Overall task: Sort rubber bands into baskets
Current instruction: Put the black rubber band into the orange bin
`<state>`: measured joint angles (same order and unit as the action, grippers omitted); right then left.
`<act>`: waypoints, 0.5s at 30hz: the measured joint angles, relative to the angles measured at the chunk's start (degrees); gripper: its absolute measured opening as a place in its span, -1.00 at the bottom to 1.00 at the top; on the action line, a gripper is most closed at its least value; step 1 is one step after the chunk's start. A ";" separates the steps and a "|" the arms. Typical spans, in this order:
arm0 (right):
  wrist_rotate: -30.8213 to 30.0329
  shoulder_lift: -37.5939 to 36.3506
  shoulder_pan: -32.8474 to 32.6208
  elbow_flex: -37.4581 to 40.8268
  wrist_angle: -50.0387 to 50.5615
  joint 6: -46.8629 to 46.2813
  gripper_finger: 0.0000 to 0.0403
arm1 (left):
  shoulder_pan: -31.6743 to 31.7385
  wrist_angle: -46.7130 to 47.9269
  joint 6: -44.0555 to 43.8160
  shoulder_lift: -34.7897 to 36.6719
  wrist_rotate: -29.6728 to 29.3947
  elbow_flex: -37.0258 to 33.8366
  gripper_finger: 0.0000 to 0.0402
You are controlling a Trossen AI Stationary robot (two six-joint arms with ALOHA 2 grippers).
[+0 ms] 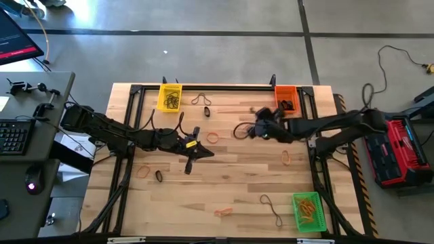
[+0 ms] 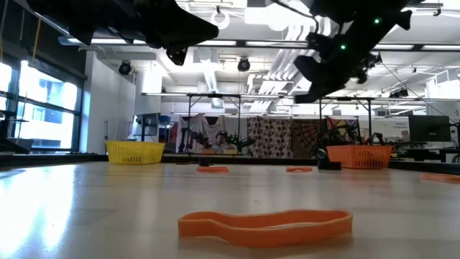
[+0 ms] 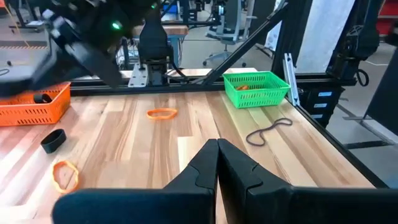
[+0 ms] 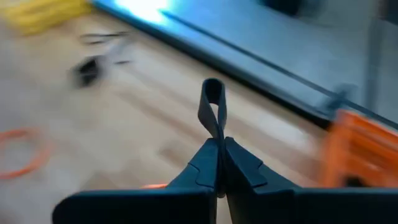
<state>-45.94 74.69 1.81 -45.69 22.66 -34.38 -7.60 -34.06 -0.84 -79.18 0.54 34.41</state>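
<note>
A: We note the right gripper (image 4: 219, 146) pinched on a black rubber band (image 4: 212, 109), its loop standing up between the fingertips, just beside the orange basket (image 1: 286, 99).

B: We log the left gripper (image 3: 217, 155) with jaws pressed together, empty, well apart from that basket. The yellow basket (image 1: 169, 96) and green basket (image 1: 308, 211) sit far from it too.

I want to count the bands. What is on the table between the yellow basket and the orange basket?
In the high view, between the yellow basket and the orange basket, two black rubber bands lie on the wood.
</note>
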 joint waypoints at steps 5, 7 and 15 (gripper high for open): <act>-5.66 -3.44 4.30 0.54 11.23 -8.29 -1.00 | 0.00 0.40 0.00 0.00 0.00 0.00 -1.00; -6.48 -4.53 6.19 2.36 12.45 -10.55 -1.00 | 0.00 1.00 0.01 0.00 0.01 0.00 -1.00; -5.27 -6.78 16.61 10.81 10.68 -14.64 -1.00 | 0.00 1.51 0.48 0.00 0.02 0.00 -1.00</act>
<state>-51.21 67.91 18.43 -34.89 33.34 -49.02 -7.60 -32.56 -0.36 -79.18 0.56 34.41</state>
